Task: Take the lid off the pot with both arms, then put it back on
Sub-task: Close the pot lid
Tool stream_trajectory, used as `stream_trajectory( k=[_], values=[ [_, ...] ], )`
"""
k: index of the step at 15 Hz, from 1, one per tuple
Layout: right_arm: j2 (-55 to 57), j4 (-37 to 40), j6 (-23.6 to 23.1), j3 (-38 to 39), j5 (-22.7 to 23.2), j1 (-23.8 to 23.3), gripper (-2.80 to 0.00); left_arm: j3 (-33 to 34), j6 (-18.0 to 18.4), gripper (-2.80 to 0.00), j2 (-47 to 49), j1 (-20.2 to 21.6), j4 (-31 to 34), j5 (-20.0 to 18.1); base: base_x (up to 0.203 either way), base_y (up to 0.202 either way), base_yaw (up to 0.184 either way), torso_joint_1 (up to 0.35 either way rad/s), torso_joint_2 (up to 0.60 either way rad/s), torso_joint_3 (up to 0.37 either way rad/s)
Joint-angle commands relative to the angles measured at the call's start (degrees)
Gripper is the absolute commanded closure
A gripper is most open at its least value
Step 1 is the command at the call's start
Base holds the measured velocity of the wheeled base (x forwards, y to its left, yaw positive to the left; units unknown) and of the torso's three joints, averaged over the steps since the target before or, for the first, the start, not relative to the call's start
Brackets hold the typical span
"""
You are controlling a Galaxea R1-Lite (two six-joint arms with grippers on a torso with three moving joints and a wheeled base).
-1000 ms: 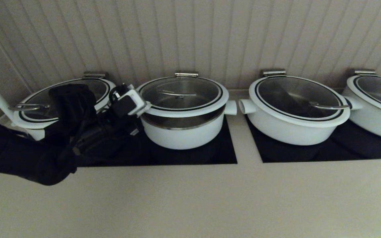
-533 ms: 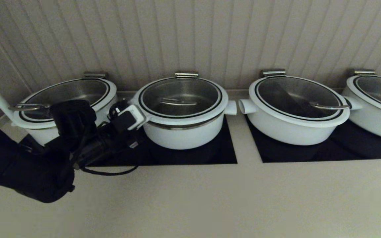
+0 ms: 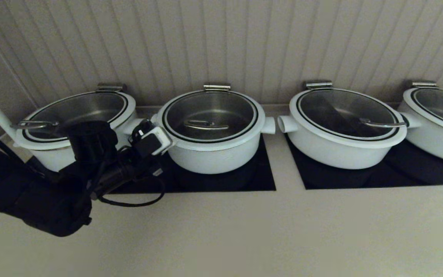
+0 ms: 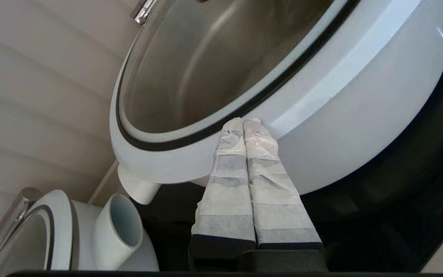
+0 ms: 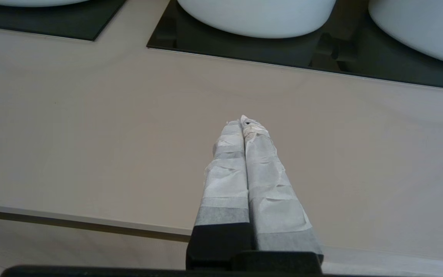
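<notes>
The pot [image 3: 214, 157] stands second from the left on a black cooktop. The lid [image 3: 210, 111] lies flat on it, its steel hook handle [image 3: 206, 125] on top. My left gripper [image 4: 243, 121] is shut and empty. Its taped fingertips touch the seam where the lid's white rim [image 4: 190, 154] meets the pot wall [image 4: 360, 127], on the pot's left side. In the head view the left arm's white box [image 3: 156, 138] sits by that side and hides the fingers. My right gripper [image 5: 243, 120] is shut and empty above the bare counter [image 5: 90, 134], out of the head view.
A wider lidded pot [image 3: 71, 115] stands close on the left, its tubular handle [image 4: 115, 227] near my left fingers. Two more wide pots [image 3: 340, 127] [image 3: 437, 115] stand to the right. A ribbed wall rises just behind. The beige counter front [image 3: 221, 231] lies before the cooktops.
The lid, held up above the pot with the steel rim showing, has come down and now sits on the pot. My left arm has lowered with it.
</notes>
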Motion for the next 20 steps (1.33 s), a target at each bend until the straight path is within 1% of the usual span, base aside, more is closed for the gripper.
stream_trajectory(
  k=[1,9,15,20],
  values=[
    [0.09,0.0,-0.08,0.01,0.03,0.05,0.0,-0.03,0.23,0.0,1.97,-0.04,-2.31,-0.07,0.0,0.0,0.0,0.0,0.0,0.0],
    [0.09,0.0,-0.05,0.01,0.03,0.04,0.0,0.94,0.23,0.0,2.61,-0.04,-2.43,-0.07,0.0,0.0,0.0,0.0,0.0,0.0],
    [0.09,0.0,-0.08,0.01,0.03,0.05,0.0,1.02,0.5,0.0,-0.45,0.03,-2.43,0.02,0.0,0.0,0.0,0.0,0.0,0.0],
    [0.0,0.0,-0.02,0.01,0.03,-0.04,0.0,1.46,0.32,0.0,-4.88,0.08,-2.37,2.04,0.0,0.0,0.0,0.0,0.0,0.0]
  ],
)
